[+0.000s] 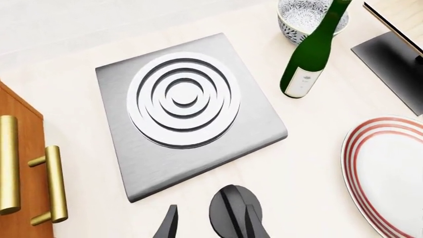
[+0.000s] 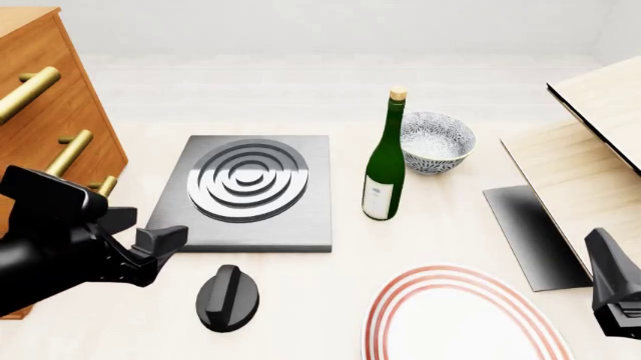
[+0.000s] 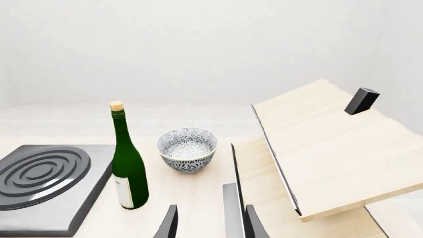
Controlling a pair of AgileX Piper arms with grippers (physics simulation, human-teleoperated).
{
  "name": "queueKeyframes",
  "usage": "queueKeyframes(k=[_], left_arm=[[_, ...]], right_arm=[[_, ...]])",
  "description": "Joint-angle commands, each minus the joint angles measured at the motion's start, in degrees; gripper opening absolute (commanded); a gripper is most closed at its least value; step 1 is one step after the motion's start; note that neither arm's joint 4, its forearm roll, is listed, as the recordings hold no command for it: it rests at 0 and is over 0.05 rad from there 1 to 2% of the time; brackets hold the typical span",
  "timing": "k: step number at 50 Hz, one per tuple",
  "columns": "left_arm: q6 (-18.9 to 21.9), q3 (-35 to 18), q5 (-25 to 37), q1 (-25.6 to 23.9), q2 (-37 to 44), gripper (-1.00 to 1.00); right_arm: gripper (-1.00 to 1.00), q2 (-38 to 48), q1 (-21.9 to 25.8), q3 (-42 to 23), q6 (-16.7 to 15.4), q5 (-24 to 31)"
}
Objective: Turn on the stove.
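Black and ridged, the knob (image 2: pixel 227 298) lies on the table just in front of the stove (image 2: pixel 251 191), apart from the slab, so you can reach it from your side. Your left gripper (image 1: pixel 210 224) hangs just over it with jaws apart, holding nothing. Your right gripper (image 3: pixel 208 223) is also open and idle, well apart. The green bottle (image 2: pixel 383 169), bowl (image 2: pixel 436 142) and red-ringed plate (image 2: pixel 466 319) stand to the right, not blocking the knob.

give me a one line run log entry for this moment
phase: approach | left gripper: open, beside knob, no contact | right gripper: open, idle | stove: untouched
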Motion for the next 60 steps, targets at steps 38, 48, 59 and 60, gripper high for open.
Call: queueKeyframes(k=[38, 48, 59, 60], left_arm=[[-5.14, 4.03, -14.13, -0.28, 11.8, 1.0], [-6.34, 4.33, -16.52, -0.68, 14.19, 1.0], [-7.9, 5.36, -20.09, -1.58, 17.45, 1.0], [-7.82, 5.43, -20.36, -1.57, 17.66, 1.0]], right_arm=[[1.0, 0.0, 0.0, -0.01, 0.01, 0.01], [1.0, 0.0, -0.01, -0.01, 0.0, 0.02], [1.0, 0.0, 0.0, -0.01, 0.0, 0.01], [1.0, 0.0, 0.0, -0.01, -0.01, 0.01]])
